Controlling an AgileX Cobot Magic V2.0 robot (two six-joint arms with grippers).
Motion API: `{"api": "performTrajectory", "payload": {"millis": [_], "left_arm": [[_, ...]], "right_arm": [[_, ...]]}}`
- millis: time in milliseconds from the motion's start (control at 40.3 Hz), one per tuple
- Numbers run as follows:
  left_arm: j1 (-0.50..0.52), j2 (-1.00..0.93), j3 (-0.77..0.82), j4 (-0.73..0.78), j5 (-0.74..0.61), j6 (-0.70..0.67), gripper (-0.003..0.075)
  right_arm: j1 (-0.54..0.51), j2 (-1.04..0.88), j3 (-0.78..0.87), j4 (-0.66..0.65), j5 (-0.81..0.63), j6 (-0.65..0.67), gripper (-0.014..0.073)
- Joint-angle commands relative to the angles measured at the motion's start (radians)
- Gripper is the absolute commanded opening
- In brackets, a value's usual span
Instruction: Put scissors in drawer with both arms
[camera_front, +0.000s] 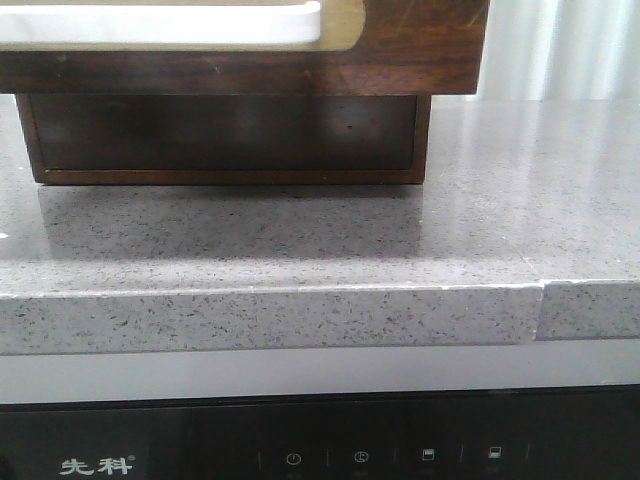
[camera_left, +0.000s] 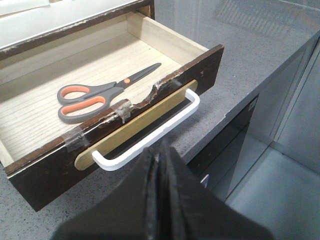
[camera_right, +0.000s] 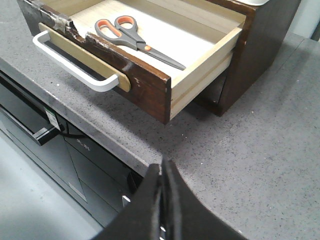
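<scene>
The scissors (camera_left: 102, 90) already lie flat inside the open drawer (camera_left: 165, 100), behind its white handle (camera_left: 150, 135), both grippers (camera_left: 159, 165) (camera_right: 162, 172) pressed together and empty, so likely only closing remains.

A grey speckled stone tabletop (camera_front: 300, 250) fills most of the front view, its thick front edge split by a seam (camera_front: 541, 310) towards the right. Below that edge runs a black appliance panel (camera_front: 320, 445) with pale characters at its left and a row of small touch icons (camera_front: 360, 457). Beside the counter, the left wrist view shows a plain grey floor (camera_left: 280, 185).
</scene>
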Motion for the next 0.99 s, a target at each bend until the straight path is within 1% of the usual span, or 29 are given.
{"api": "performTrajectory", "payload": {"millis": [0,273,347,446,645,769,893,967], "left_arm": [[-0.007,0.016,-0.021,-0.006,-0.080,-0.011,-0.0020],[-0.005,0.012,-0.014,-0.008,-0.089,-0.011,-0.0020],[0.024,0.005,0.012,-0.008,-0.105,-0.011,-0.0020],[0.108,-0.017,0.062,-0.006,-0.138,-0.011,-0.0020],[0.352,-0.104,0.240,0.011,-0.325,-0.011,-0.0020],[0.496,-0.194,0.404,0.011,-0.456,-0.011,-0.0020],[0.585,-0.281,0.551,0.011,-0.551,-0.011,-0.0020],[0.620,-0.332,0.641,0.011,-0.621,-0.011,-0.0020]], "right_arm": [[-0.007,0.007,-0.021,-0.009,-0.079,0.000,-0.0066],[-0.007,0.007,-0.021,-0.009,-0.079,0.000,-0.0066],[-0.007,0.007,-0.021,-0.009,-0.078,0.000,-0.0066],[-0.007,0.007,-0.021,-0.009,-0.078,0.000,-0.0066],[-0.007,0.007,-0.021,-0.009,-0.078,0.000,-0.0066],[-0.007,0.007,-0.021,-0.009,-0.078,0.000,-0.0066],[-0.007,0.007,-0.021,-0.009,-0.078,0.000,-0.0066],[-0.007,0.007,-0.021,-0.009,-0.078,0.000,-0.0066]]}}
